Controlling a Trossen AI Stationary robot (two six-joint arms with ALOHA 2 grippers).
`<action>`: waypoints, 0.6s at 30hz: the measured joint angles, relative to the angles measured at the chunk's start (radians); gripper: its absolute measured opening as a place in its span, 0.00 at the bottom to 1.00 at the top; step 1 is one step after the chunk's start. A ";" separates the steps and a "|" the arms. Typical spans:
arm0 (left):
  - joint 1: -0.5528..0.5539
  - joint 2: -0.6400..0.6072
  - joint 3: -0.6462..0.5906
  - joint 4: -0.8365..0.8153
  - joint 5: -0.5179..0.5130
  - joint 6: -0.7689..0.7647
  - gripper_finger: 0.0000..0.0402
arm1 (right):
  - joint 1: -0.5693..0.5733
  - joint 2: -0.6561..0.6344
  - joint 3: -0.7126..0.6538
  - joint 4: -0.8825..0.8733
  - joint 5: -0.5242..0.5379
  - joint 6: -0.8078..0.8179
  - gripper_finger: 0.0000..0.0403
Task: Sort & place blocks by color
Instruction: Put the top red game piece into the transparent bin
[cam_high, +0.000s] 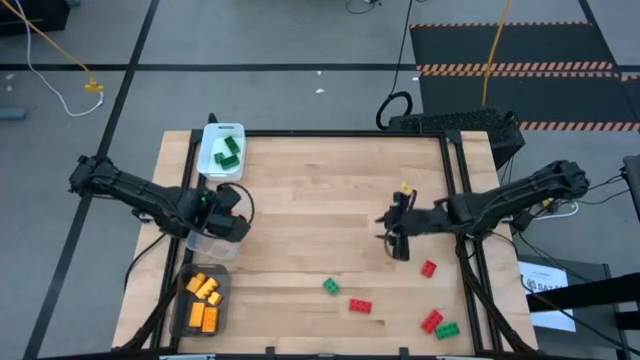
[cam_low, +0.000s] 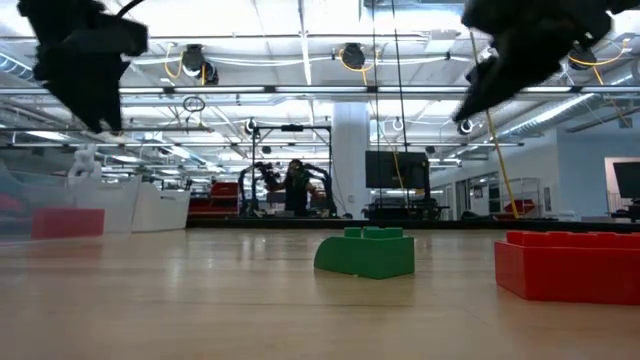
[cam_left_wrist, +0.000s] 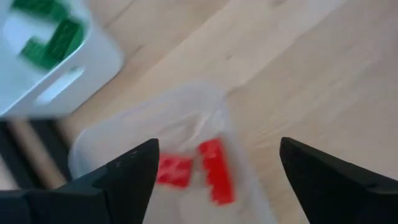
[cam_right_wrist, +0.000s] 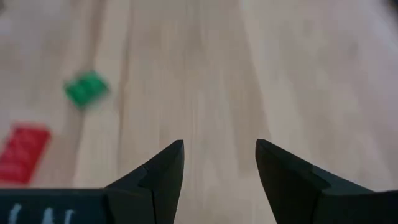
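Observation:
My left gripper (cam_left_wrist: 219, 143) is open and hangs above the clear tray (cam_high: 205, 243), empty. Two red blocks (cam_left_wrist: 216, 169) lie in that tray. Green blocks (cam_high: 228, 152) sit in the white tray (cam_high: 222, 131), and orange blocks (cam_high: 204, 300) fill the dark tray (cam_high: 182, 322). My right gripper (cam_right_wrist: 219, 144) is open, empty, and held over the right half of the table (cam_high: 390, 238). Loose on the wood lie three red blocks (cam_high: 428, 267) (cam_high: 360, 306) (cam_high: 431, 321) and two green blocks (cam_high: 330, 286) (cam_high: 446, 329).
The three trays stand in a row along the table's left edge. A raised frame rail (cam_high: 452, 190) borders the table on the right and far sides. In the low view a green block (cam_low: 367, 252) and a red block (cam_low: 570, 265) stand close to the camera.

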 joint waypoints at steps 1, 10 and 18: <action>0.004 0.000 0.009 0.033 -0.004 0.037 0.80 | 0.012 0.018 0.000 -0.039 0.000 0.029 0.47; 0.015 0.000 0.056 0.583 -0.057 0.557 0.72 | 0.099 0.094 0.000 -0.235 -0.103 0.335 0.47; 0.043 0.000 0.057 0.971 -0.053 0.918 0.73 | 0.238 0.085 0.000 -0.288 -0.356 0.313 0.47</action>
